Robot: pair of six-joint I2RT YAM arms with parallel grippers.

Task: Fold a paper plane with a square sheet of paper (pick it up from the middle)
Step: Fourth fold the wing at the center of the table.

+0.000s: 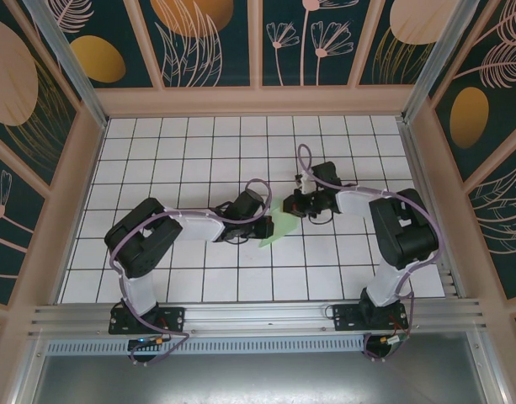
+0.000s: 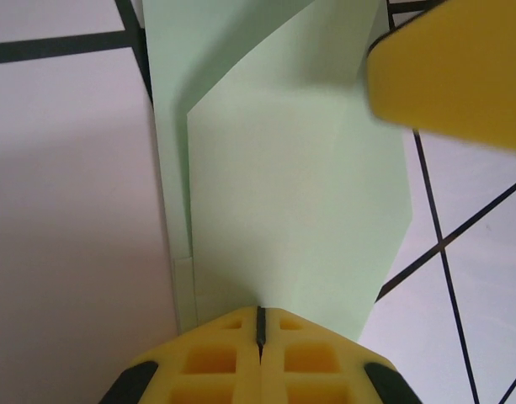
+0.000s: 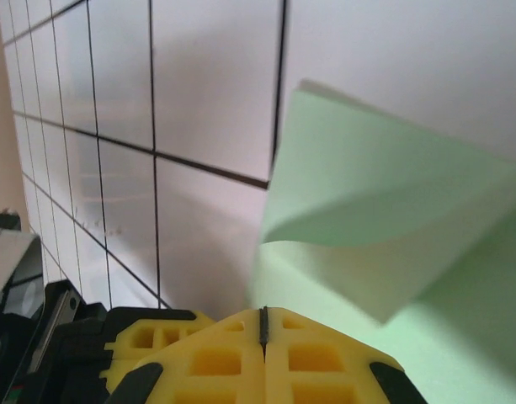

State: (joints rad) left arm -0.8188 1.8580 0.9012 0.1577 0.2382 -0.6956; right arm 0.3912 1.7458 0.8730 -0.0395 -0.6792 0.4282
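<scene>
The square sheet of paper (image 1: 277, 232) lies mid-table, pale mint green and folded into a narrower creased shape. In the left wrist view the paper (image 2: 291, 194) shows layered folds with a long crease on its left side. My left gripper (image 2: 259, 313) is shut, its tip resting on the paper's near edge. In the right wrist view a flap of the paper (image 3: 384, 202) curls up off the table. My right gripper (image 3: 263, 313) is shut, its tip against the paper below that flap. From above, the left gripper (image 1: 270, 225) and right gripper (image 1: 289, 208) meet over the paper.
The white gridded table (image 1: 199, 151) is walled by wooden panels on three sides. A metal rail (image 1: 258, 316) runs along the near edge, where the arm bases stand. One yellow finger of the right gripper (image 2: 451, 76) shows at the top right of the left wrist view.
</scene>
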